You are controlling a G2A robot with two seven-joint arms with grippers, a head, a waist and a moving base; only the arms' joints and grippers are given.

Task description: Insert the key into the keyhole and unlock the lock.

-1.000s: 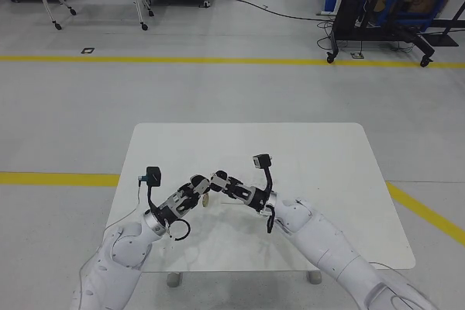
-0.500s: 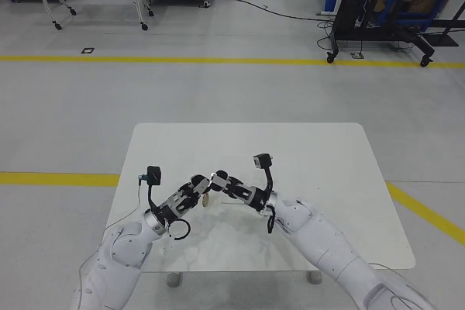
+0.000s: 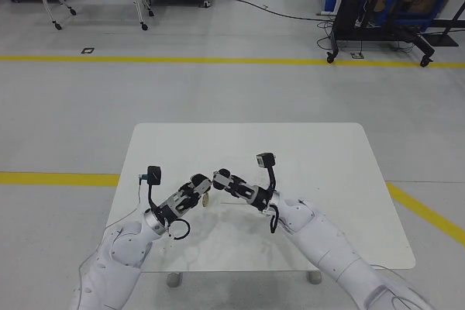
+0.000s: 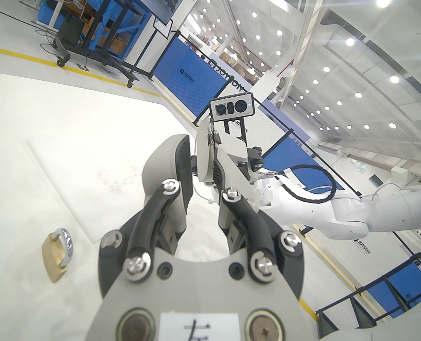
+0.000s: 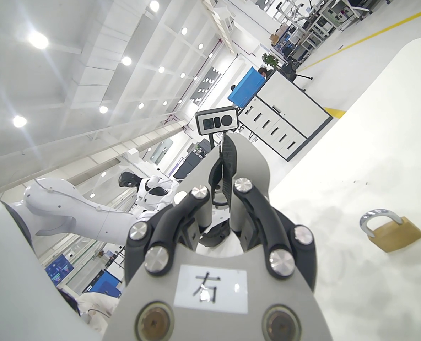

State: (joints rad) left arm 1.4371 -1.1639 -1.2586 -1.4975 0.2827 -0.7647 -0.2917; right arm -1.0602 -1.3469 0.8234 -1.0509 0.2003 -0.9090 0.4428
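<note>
Your white surface (image 3: 318,155) carries the job. Above it the right pincer (image 5: 226,150) is pressed together — whether on the key, you cannot tell — tip to tip with the left pincer (image 4: 192,150), slightly spread, likely for a handover. The padlock (image 5: 391,236) lies flat near their tips, untouched, shackle seated — not yet unlocked.

Seen from above, the padlock (image 3: 205,200) on the counter (image 3: 325,155) is too small to tell its parts apart. Near the padlock, the right claw (image 5: 227,147) has its fingers pressed together. Whether anything is pinched between them cannot be told.
</note>
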